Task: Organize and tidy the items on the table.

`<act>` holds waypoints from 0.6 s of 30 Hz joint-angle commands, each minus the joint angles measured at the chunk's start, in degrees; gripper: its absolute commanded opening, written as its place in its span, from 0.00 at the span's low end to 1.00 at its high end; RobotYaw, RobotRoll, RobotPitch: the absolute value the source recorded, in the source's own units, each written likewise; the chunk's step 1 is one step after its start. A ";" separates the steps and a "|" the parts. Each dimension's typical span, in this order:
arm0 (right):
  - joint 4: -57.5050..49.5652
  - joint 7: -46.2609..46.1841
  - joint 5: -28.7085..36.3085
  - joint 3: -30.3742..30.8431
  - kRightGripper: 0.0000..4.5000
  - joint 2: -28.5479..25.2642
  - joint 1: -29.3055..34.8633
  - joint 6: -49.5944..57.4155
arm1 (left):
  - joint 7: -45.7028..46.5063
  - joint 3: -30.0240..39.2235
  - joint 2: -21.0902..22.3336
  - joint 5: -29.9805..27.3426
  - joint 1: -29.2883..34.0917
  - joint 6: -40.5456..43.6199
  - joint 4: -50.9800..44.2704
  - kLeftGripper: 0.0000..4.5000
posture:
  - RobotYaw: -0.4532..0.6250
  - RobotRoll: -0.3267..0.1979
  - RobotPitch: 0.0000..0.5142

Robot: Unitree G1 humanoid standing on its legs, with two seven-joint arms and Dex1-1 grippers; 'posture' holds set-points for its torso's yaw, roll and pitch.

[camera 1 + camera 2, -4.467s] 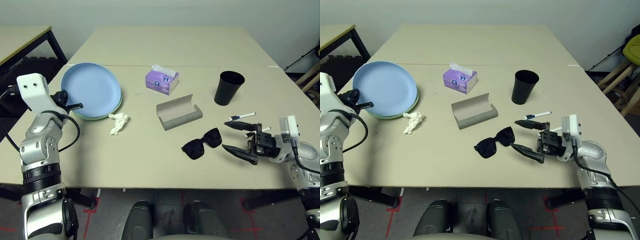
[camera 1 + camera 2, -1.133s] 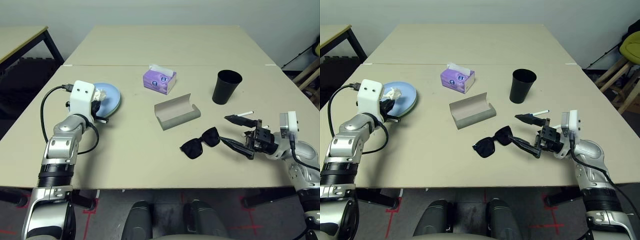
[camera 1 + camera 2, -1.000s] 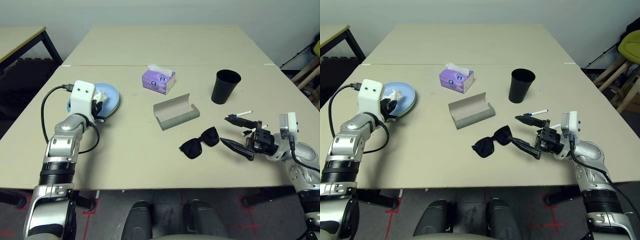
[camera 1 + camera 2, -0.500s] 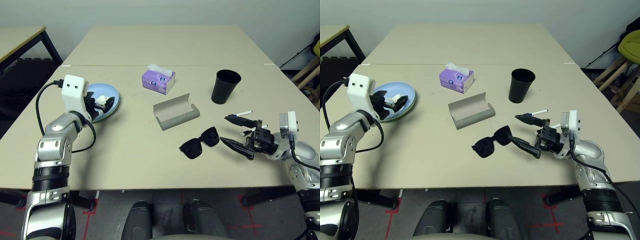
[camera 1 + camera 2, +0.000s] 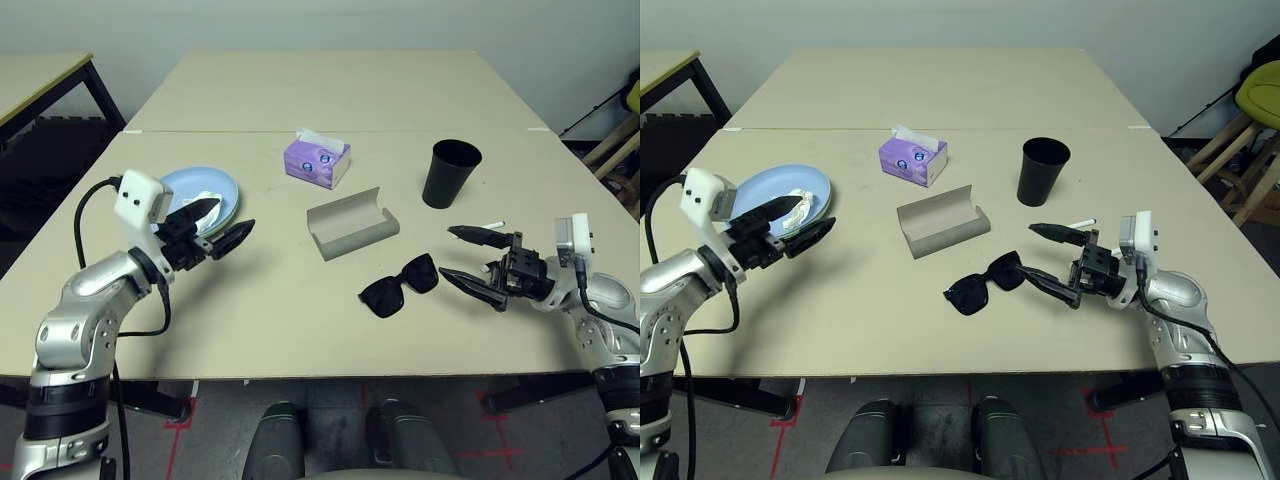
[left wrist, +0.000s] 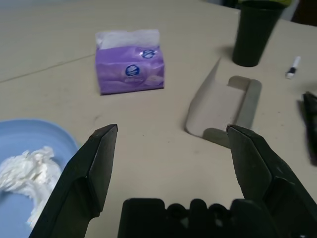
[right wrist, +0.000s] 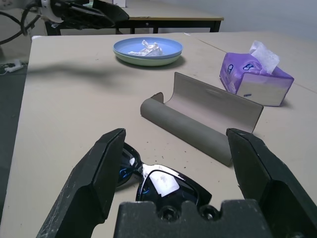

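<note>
A light blue plate (image 5: pixel 193 186) sits on a pale green one at the table's left, with the crumpled white tissue (image 5: pixel 206 200) lying in it. My left gripper (image 5: pixel 232 215) hangs open just right of the plates, holding nothing. The purple tissue box (image 5: pixel 320 160) stands behind the open grey glasses case (image 5: pixel 352 222). Black sunglasses (image 5: pixel 400 285) lie in front of the case. My right gripper (image 5: pixel 447 252) is open just right of the sunglasses, empty. The black tumbler (image 5: pixel 450 172) stands upright at the back right, and a white pen (image 5: pixel 492 224) lies behind the right gripper.
The pale beige table (image 5: pixel 300 330) has a seam running across it behind the items. A separate black-legged table (image 5: pixel 40 80) stands at the far left. A wooden stool with a yellow seat (image 5: pixel 1255 110) is off the right edge.
My left gripper opened, left the tissue in the blue plate, and drew back toward me and to the right. The right gripper has barely shifted.
</note>
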 commanded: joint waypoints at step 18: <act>2.99 1.79 -0.80 -0.40 1.00 -1.48 -2.61 -0.81 | -23.29 -1.81 4.01 -3.62 10.86 -17.95 -0.86 1.00 | 0.52 0.62 0.08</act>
